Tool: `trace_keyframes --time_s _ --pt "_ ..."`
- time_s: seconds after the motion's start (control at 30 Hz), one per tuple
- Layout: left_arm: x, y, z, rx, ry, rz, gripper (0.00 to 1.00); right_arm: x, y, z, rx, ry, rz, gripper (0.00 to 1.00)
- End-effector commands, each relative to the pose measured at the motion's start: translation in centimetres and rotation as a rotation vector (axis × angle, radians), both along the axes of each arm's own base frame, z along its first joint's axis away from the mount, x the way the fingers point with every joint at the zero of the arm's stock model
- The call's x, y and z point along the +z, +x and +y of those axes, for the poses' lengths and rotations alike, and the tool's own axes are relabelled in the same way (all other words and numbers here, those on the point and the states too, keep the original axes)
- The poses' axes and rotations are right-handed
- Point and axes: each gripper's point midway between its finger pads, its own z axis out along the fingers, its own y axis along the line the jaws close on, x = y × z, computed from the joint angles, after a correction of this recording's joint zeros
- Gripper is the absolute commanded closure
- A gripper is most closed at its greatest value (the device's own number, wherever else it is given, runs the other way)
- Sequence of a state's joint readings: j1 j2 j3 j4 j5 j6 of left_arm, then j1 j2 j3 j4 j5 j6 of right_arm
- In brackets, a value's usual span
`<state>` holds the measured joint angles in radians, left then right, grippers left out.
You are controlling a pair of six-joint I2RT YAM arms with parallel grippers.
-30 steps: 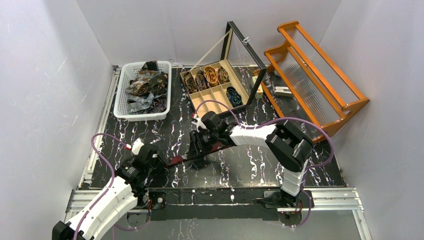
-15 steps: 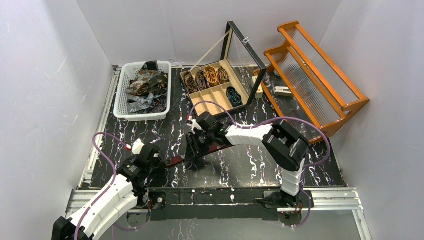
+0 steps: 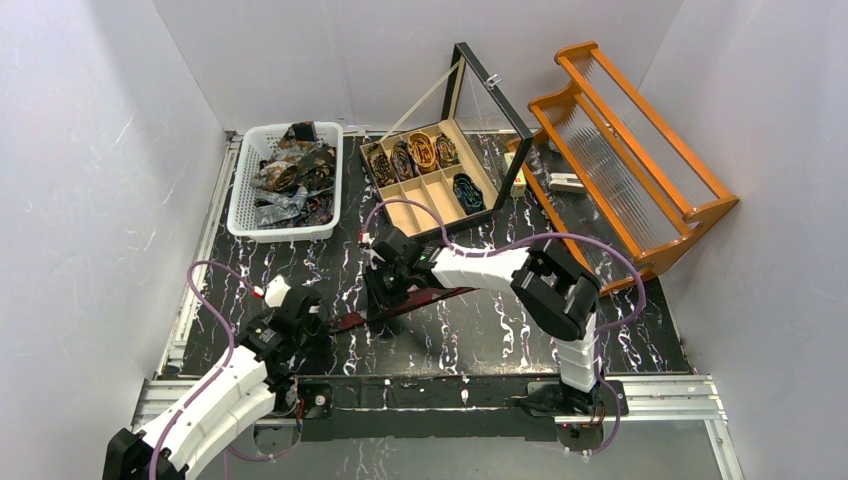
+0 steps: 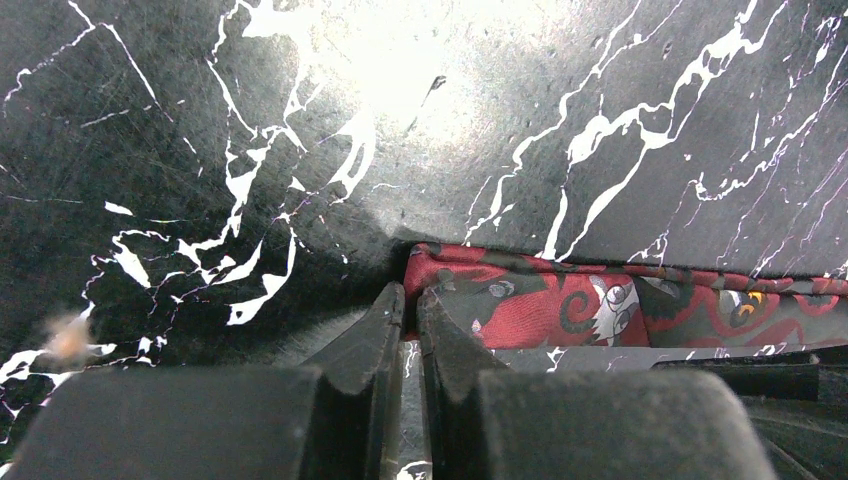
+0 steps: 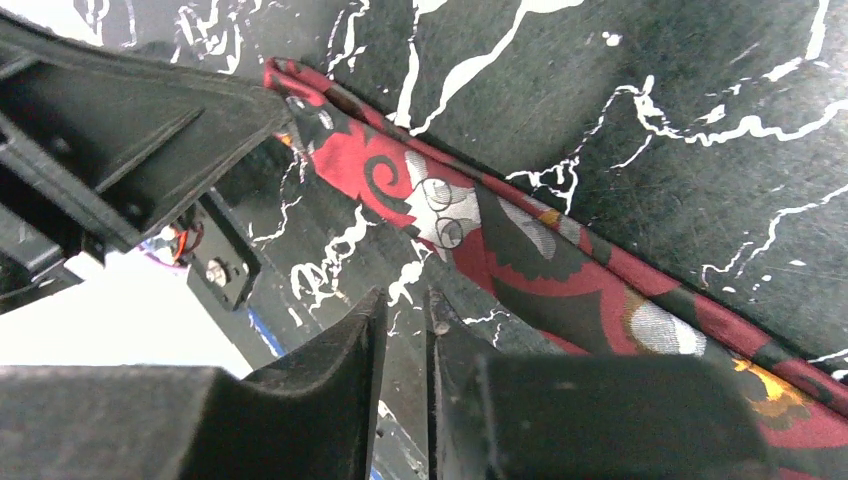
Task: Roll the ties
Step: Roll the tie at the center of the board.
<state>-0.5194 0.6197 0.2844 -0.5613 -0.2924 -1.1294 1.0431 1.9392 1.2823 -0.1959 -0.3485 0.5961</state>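
Left tool (image 4: pixel 403 310) closed; right tool (image 5: pixel 405 312) nearly closed

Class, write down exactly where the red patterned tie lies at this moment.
In the top view the red patterned tie lies stretched flat on the black marbled table, near the front edge, running from the left gripper past the right gripper.

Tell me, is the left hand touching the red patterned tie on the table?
Touching. In the left wrist view the left hand, nearly shut, has its fingertips pressed on the end of the red patterned tie.
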Motion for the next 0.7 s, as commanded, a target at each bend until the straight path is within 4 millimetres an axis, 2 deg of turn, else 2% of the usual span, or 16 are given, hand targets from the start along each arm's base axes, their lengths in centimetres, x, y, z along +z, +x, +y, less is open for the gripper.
trace_keyframes --time_s 0.0,0.1,0.3,0.43,0.67 --pt "1.1 0.7 0.7 0.005 0.053 -0.021 0.97 -1.0 1.5 -0.4 -0.051 -0.107 -0.076 0.75" --pt "1.5 0.9 0.5 0.001 0.052 -0.025 1.0 -2.1 1.9 -0.9 -0.071 -0.168 -0.082 0.78" --pt "3.1 1.7 -0.1 -0.016 0.036 -0.056 1.0 -4.4 1.4 -1.9 -0.077 -0.247 -0.059 0.81" --pt "4.3 2.0 -0.6 -0.037 0.025 -0.056 1.0 -4.3 1.4 -1.9 -0.079 -0.249 -0.057 0.81" --pt "6.2 2.5 -1.5 -0.059 -0.017 -0.087 1.0 -3.2 1.5 -1.1 -0.069 -0.212 -0.057 0.81"
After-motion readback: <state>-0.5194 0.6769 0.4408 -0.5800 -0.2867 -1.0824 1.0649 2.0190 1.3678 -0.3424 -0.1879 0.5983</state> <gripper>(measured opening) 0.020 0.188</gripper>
